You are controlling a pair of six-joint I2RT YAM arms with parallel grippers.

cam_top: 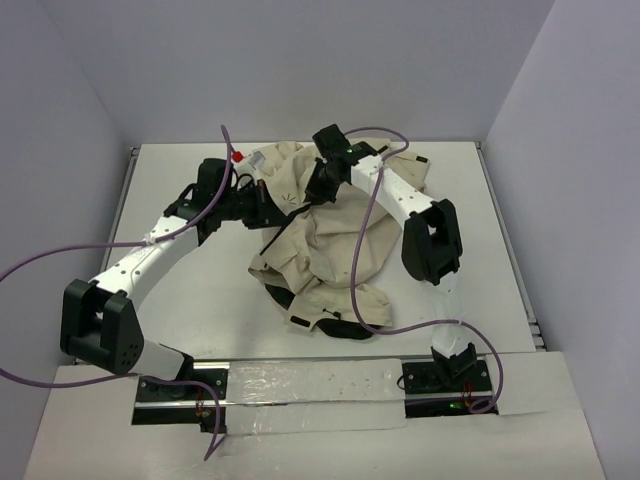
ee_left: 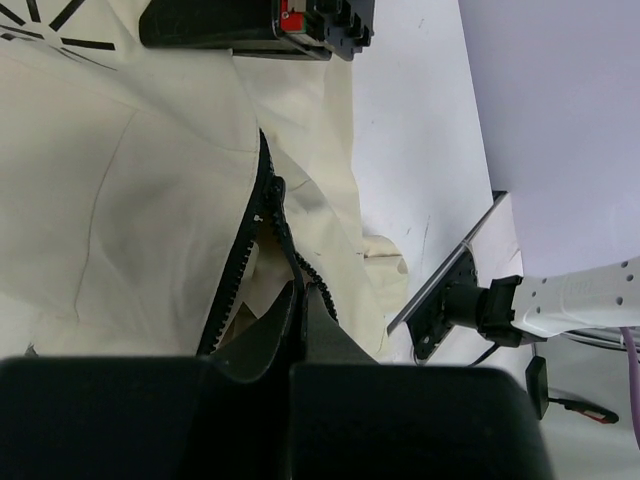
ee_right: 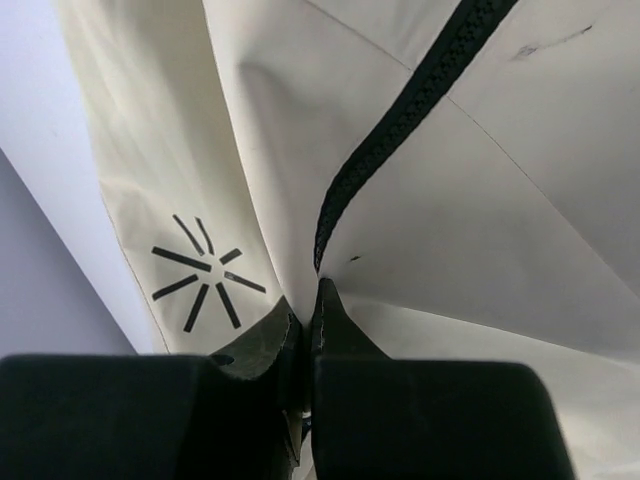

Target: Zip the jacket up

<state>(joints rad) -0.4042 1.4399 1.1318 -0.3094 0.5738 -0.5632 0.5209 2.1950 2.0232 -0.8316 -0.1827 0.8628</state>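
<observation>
Jacket (cam_top: pixel 320 240) location: the beige jacket lies crumpled in a heap at the middle of the white table (cam_top: pixel 180 290), between the two arms and slightly toward the far side. Black lining (cam_top: pixel 335 326) shows at the near edge of the heap. A purple cable (cam_top: pixel 362 250) from the right arm drapes across the fabric.

Left gripper (ee_left: pixel 300 300): it reaches the left side of the heap. In the left wrist view the fingers are pressed together on the dark pull tab of the zipper (ee_left: pixel 240 270). Just above the fingertips the two tooth rows stand apart, with paler fabric visible in the gap. The slider sits on the tooth line further up.

Right gripper (ee_right: pixel 312 300): it meets the far upper part of the heap, near the left gripper. In the right wrist view the fingers are pressed together and pinch the fabric at the point where the zipper line ends. Folds of the fabric radiate from this pinch point. From there the zipper runs as one joined black band toward the upper right of that view. A black sunburst print (ee_right: pixel 200 270) lies on the fabric just to the left of the fingers.
</observation>
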